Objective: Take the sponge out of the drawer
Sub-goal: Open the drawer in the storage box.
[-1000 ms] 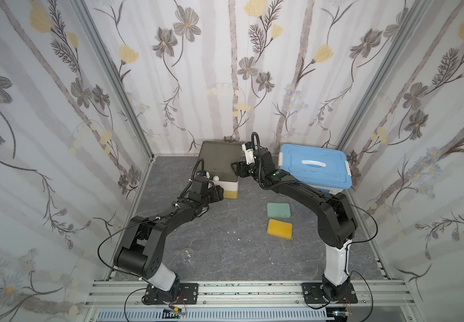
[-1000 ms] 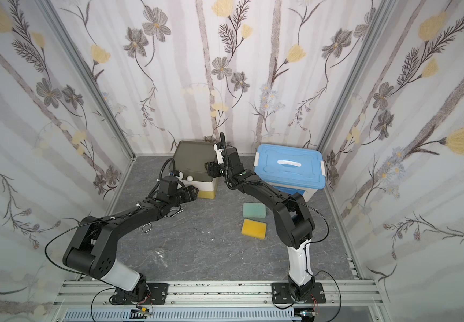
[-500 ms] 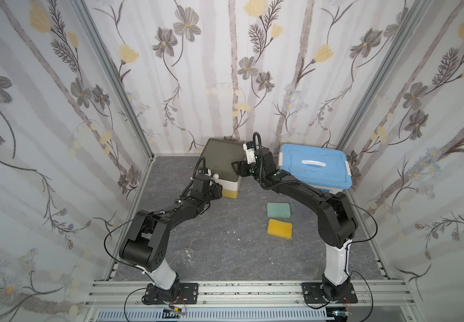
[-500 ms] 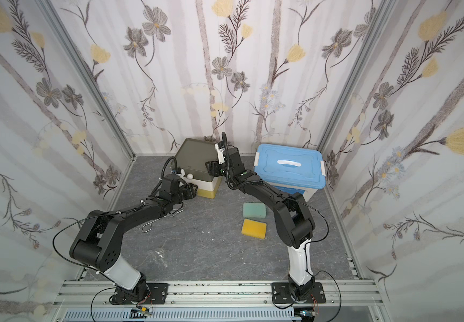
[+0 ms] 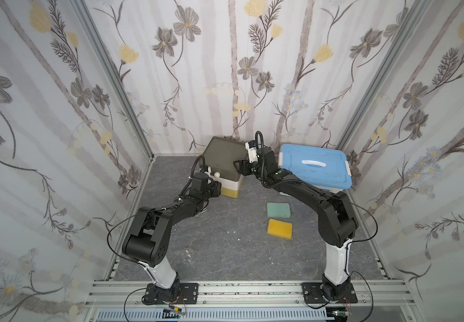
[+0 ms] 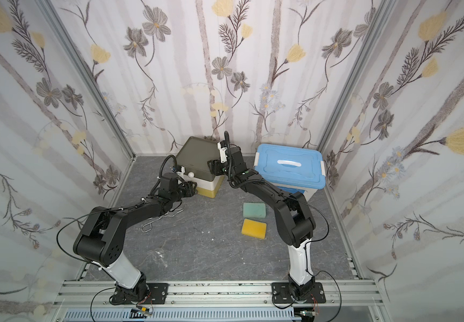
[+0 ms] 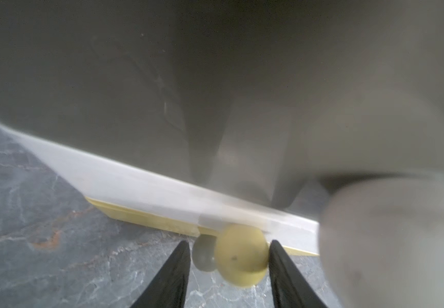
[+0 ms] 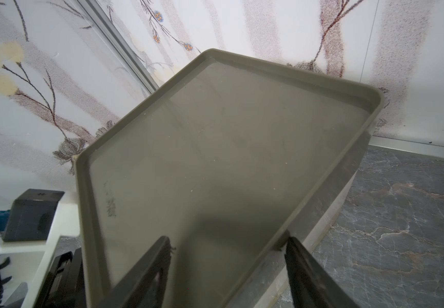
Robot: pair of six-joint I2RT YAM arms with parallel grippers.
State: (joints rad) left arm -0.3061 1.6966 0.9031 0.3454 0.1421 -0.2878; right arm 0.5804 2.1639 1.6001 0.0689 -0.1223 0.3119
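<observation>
Left claw (image 5: 218,189), in both top views, sits low against the front of the drawer unit (image 5: 222,150), at its bottom yellow drawer (image 5: 232,191). Its arm lies stretched forward, close over the counter (image 5: 225,251). We see the right claw (image 5: 237,164) over the near right corner of the unit's olive top, its arm arched up from the base and reaching inward past the blue-lidded box (image 5: 314,167). A green sponge (image 5: 278,209) and a yellow sponge (image 5: 279,228) lie on the counter between the arms, just apart from each other. The drawer's inside is hidden, so we cannot tell whether a sponge is in it.

From the left wrist, the claw's jaws are drawn in narrow around the yellow knob (image 7: 240,256). One finger (image 7: 282,261) touches it, and a grey blur fills the gap at the other.

From the right wrist, the jaws stand wide apart and hold nothing. One finger (image 8: 156,256) is over the olive top and the other is just outside its rim.
</observation>
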